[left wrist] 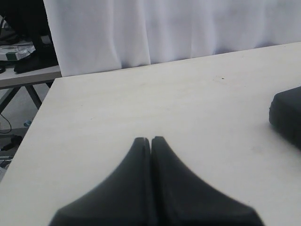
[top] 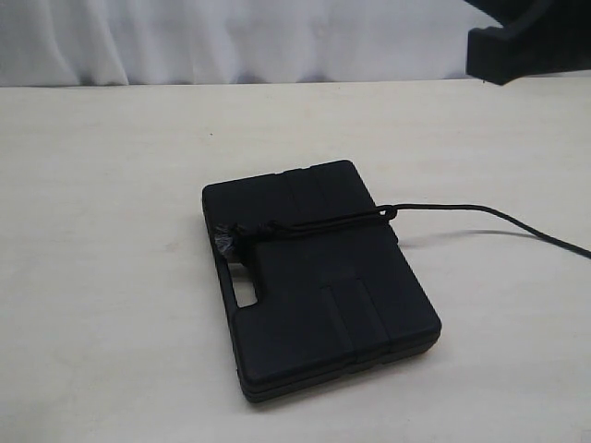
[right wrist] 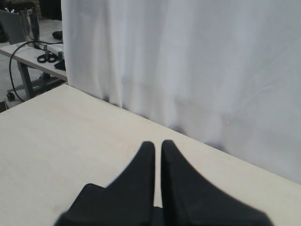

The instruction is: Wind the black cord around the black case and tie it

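Observation:
The black case [top: 323,295] lies flat in the middle of the pale table, its handle slot facing the near left. The black cord [top: 314,221] runs across the lid in a few strands and bunches into a knot [top: 242,235] at the left edge. Its loose tail [top: 480,210] trails over the table to the right and out of view. My left gripper [left wrist: 151,140] is shut and empty, hovering over bare table with a corner of the case [left wrist: 288,115] off to one side. My right gripper [right wrist: 158,143] is shut with only a thin slit, holding nothing, far from the case.
A white curtain [top: 231,37] hangs behind the table's far edge. A black part of the right arm [top: 526,41] hangs at the top right. Beyond the table are side benches with clutter [left wrist: 19,56] and with scissors and cables [right wrist: 47,56].

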You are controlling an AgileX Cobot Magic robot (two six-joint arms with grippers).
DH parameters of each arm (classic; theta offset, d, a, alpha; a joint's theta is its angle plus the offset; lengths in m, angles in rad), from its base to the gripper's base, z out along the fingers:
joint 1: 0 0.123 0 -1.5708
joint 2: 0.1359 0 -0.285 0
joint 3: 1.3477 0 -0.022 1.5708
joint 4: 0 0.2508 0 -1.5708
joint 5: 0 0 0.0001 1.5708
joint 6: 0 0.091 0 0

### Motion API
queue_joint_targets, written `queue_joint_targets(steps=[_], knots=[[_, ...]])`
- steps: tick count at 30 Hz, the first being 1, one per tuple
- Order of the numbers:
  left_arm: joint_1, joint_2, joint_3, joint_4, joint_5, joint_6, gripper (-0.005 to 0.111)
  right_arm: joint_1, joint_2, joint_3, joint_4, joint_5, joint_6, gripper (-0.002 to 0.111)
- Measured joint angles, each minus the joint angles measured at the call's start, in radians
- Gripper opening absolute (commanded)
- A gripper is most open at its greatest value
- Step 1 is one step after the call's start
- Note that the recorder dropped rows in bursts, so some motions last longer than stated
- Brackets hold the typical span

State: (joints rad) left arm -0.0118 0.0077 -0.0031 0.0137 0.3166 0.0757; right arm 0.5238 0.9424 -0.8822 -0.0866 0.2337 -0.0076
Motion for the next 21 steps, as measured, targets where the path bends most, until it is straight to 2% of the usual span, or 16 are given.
queue_joint_targets(steps=[7, 9, 15, 18, 21], knots=[[0.0, 0.0, 0.0, 0.0, 0.003, 0.0, 0.0, 0.0, -0.069, 0.073, -0.011, -0.047, 0.0, 0.004], [0.0, 0.0, 0.0, 0.0, 0.003, 0.0, 0.0, 0.0, -0.125, 0.146, -0.04, -0.148, -0.008, 0.004], [0.0, 0.0, 0.0, 0.0, 0.003, 0.0, 0.0, 0.0, -0.318, 0.443, -0.024, -0.629, -0.174, 0.004], [0.0, 0.0, 0.0, 0.0, 0.003, 0.0, 0.0, -0.024, -0.426, 0.567, 0.054, -0.768, -0.235, 0.004], [0.0, 0.0, 0.0, 0.0, 0.003, 0.0, 0.0, -0.085, -0.519, 0.664, 0.114, -0.806, -0.248, 0.004]])
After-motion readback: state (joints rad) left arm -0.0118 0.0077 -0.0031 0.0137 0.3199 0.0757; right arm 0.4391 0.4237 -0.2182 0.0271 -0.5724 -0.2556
